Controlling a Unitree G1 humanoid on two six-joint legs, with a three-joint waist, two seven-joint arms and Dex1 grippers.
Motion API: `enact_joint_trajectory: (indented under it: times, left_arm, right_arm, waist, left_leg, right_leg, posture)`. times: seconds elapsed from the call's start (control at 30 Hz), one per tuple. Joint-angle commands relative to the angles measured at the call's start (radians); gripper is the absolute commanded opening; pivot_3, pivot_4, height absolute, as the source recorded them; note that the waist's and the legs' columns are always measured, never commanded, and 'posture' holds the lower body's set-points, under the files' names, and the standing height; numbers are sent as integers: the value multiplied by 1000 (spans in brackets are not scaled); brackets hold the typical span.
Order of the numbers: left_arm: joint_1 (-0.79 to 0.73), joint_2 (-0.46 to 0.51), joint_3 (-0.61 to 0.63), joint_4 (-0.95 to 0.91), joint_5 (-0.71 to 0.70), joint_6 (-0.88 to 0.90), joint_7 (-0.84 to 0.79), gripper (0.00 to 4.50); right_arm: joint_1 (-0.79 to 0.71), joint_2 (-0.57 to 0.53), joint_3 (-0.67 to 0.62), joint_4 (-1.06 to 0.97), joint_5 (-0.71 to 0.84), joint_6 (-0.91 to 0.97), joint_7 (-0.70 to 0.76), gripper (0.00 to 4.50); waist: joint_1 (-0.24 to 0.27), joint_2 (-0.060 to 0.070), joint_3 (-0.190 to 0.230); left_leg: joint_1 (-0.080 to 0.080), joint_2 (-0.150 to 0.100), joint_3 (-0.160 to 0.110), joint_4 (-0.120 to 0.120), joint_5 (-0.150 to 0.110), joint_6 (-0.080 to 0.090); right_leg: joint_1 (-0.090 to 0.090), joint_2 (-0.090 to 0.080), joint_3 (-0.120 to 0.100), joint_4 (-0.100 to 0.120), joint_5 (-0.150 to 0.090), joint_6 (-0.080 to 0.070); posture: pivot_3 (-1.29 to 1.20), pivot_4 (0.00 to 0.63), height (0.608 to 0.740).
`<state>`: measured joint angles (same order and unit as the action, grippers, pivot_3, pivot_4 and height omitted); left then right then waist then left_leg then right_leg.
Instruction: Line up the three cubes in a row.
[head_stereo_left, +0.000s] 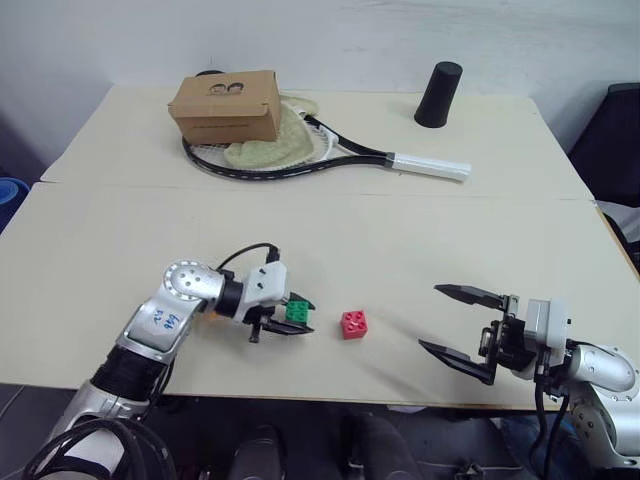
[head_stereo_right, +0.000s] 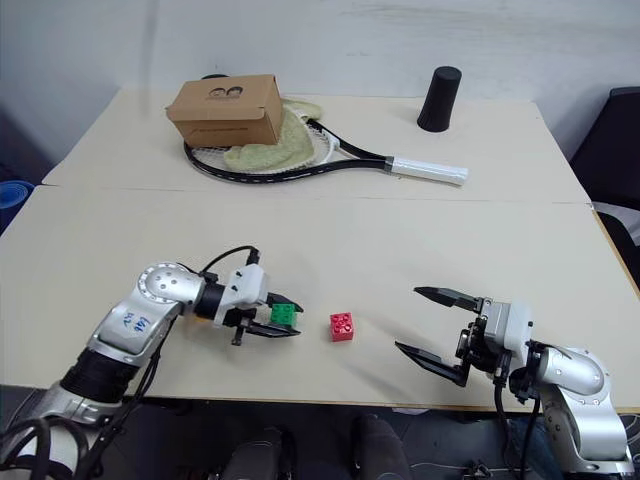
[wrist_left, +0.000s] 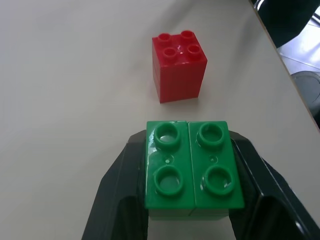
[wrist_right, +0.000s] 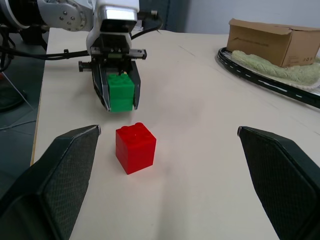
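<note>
Two tables (head_stereo_left: 120, 230) pushed together make up the surface, with a cardboard box (head_stereo_left: 225, 105), a racket (head_stereo_left: 330, 155) and a black cup (head_stereo_left: 438, 95) way at the back. Up front, the left gripper (head_stereo_left: 290, 318) is clamped on the green brick (head_stereo_left: 298, 311), holding it low over the table. The red brick (head_stereo_left: 353, 323) sits just beside it, toward the robot's right, with a small gap between the two. So I'd guess green gets set down in line with red. The right gripper (head_stereo_left: 462, 322) hangs further off on red's other side, jaws wide and empty. I can't spot the orange-yellow brick.
</note>
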<state>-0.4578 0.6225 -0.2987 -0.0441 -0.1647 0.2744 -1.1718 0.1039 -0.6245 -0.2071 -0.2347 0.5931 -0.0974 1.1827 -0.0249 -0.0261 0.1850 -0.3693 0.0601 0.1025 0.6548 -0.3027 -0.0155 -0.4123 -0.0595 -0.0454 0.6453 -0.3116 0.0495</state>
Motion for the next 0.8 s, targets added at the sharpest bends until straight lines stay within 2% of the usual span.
enact_joint_trajectory:
  times: [0.03,0.43,0.47,0.6,0.8]
  left_arm:
    - [17,-3,-12,-10,44,-20,38,1512]
    - [43,4,-20,-40,20,2,20,1512]
    - [38,1,-8,-48,13,-15,22,2223]
    - [14,-1,52,-75,-44,-46,10,3323]
    - [-7,78,153,-121,-117,-44,-44,3323]
  right_arm:
    - [-15,-12,-24,-72,23,22,-34,4500]
    - [-41,-24,-16,-124,30,96,-61,4500]
    - [-49,-22,-13,-118,29,99,-61,4500]
    - [-63,-17,-3,-108,28,103,-54,4500]
    - [-60,-10,-3,-70,24,84,-22,4500]
  waist:
    - [1,0,0]
    - [3,0,0]
    - [2,0,0]
    - [3,0,0]
    - [1,0,0]
  left_leg:
    - [0,0,0,0,0,0]
    - [0,0,-1,0,0,0]
    - [0,0,-1,0,0,0]
    - [0,0,-1,1,0,0]
    - [0,0,-1,1,0,0]
  right_leg:
    - [0,0,0,0,0,0]
    - [1,-1,0,0,0,0]
    - [1,0,0,0,0,0]
    - [1,0,-1,0,0,0]
    - [1,0,-1,0,0,0]
  posture:
    - [0,150,740]
    - [0,150,740]
    - [0,150,740]
    - [0,150,740]
    - [0,150,740]
